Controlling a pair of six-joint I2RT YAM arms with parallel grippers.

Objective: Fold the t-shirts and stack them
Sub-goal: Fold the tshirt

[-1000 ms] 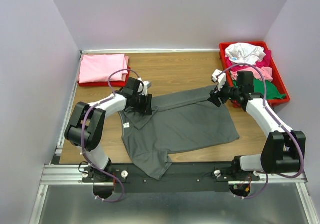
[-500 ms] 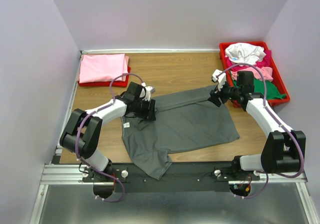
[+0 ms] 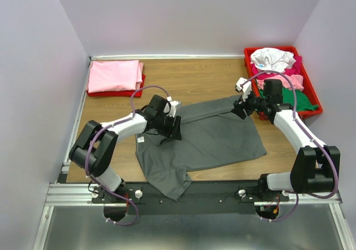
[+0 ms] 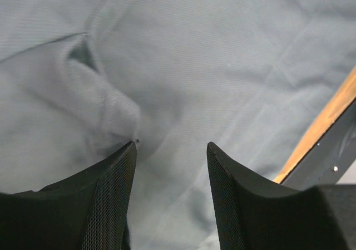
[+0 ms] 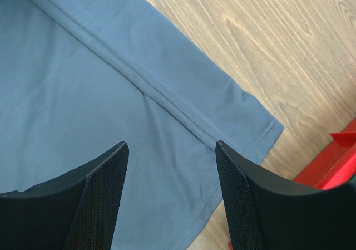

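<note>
A large dark grey t-shirt lies spread on the wooden table, its small white neck label at the left. My left gripper is open just above the shirt's upper left part. In the left wrist view the gripper hangs over grey cloth, with a raised fold by the left finger. My right gripper is open over the shirt's far right corner. In the right wrist view the gripper is over the stitched hem corner. Neither gripper holds anything.
A folded pink shirt lies on a red tray at the back left. A red bin at the back right holds white, pink, magenta and green shirts; its edge shows in the right wrist view. The shirt's lower sleeve hangs over the near rail.
My left gripper has moved right and a little nearer across the grey shirt's upper left part. The right arm has not moved.
</note>
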